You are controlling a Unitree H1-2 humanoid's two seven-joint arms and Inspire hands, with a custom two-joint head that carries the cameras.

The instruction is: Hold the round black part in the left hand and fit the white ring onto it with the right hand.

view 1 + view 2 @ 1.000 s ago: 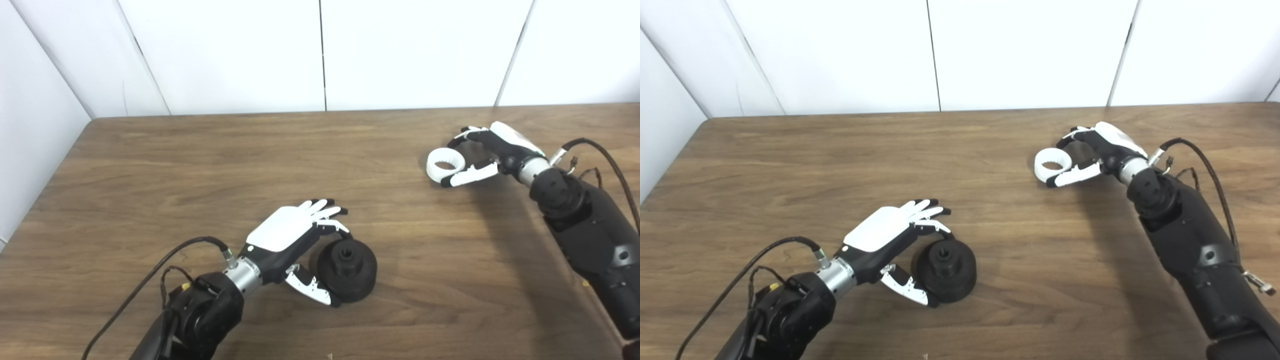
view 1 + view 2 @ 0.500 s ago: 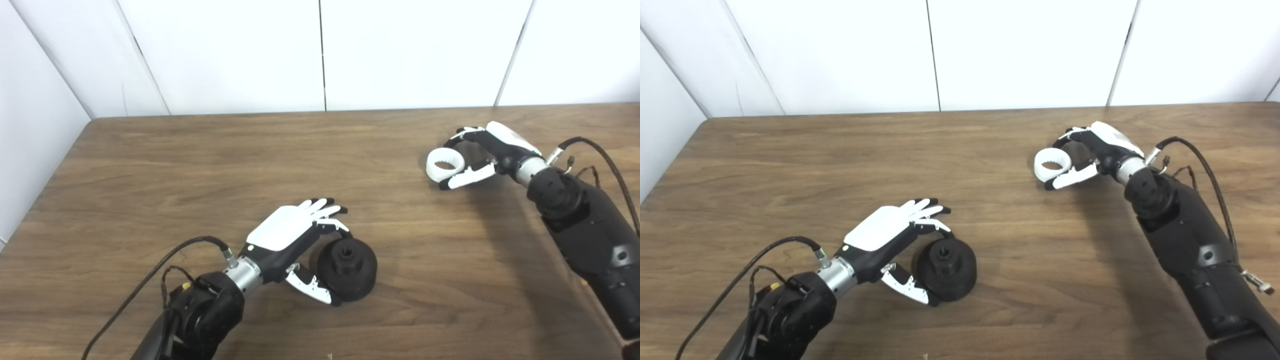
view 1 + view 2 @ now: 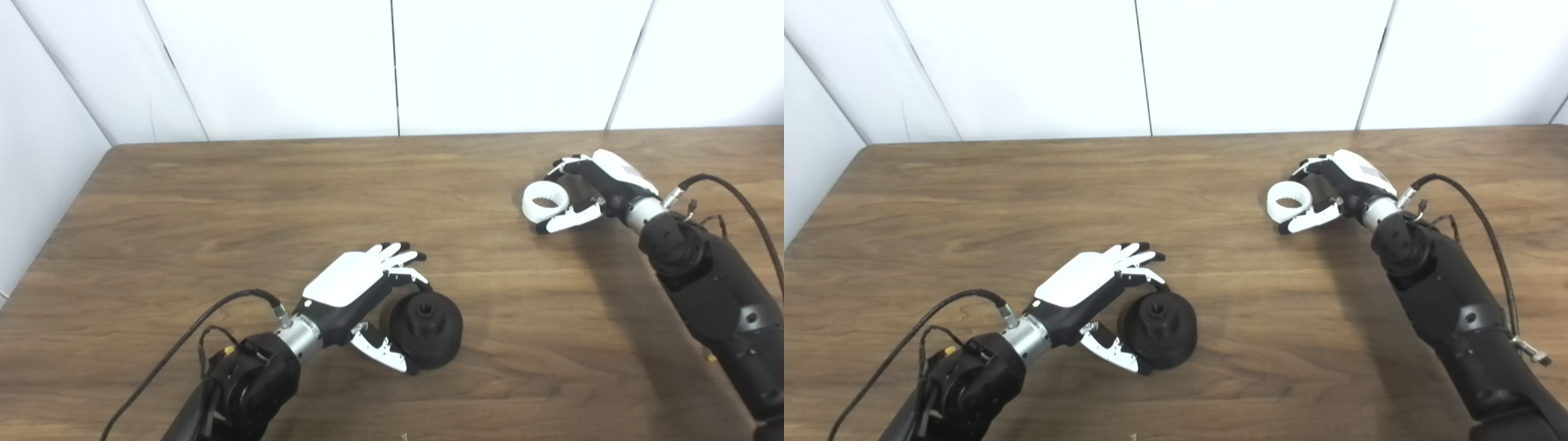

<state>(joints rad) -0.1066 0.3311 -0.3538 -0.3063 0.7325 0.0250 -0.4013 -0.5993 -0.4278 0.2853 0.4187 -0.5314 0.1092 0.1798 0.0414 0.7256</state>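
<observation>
left eye view: both hands at their parts on the wooden table

left eye view and right eye view show one scene from spots a little apart. the round black part (image 3: 426, 329) sits flat on the table (image 3: 245, 196) toward the near edge, a little left of the middle, its raised hub with a dark socket facing up. the left hand (image 3: 361, 300) is cupped around the part's left side: its fingers (image 3: 401, 260) arch over the far rim and its thumb (image 3: 383, 352) lies along the near rim, touching or nearly touching it; the part rests on the wood, and whether the hand truly clamps it cannot be told. the hand's white back faces up, and a black cable (image 3: 184, 343) loops from its wrist toward the near edge.

the white ring (image 3: 545, 202) lies toward the far right corner of the table, well apart from the black part, hole facing up. the right hand (image 3: 1344, 190) reaches it from the right, fingers (image 3: 1304, 168) curled over the ring's far side and thumb (image 3: 1307, 220) stretched along its near side, so the ring sits between them; it is not plain whether they press on it or whether it is off the wood. a second cable (image 3: 1470, 202) arcs behind the right wrist
</observation>
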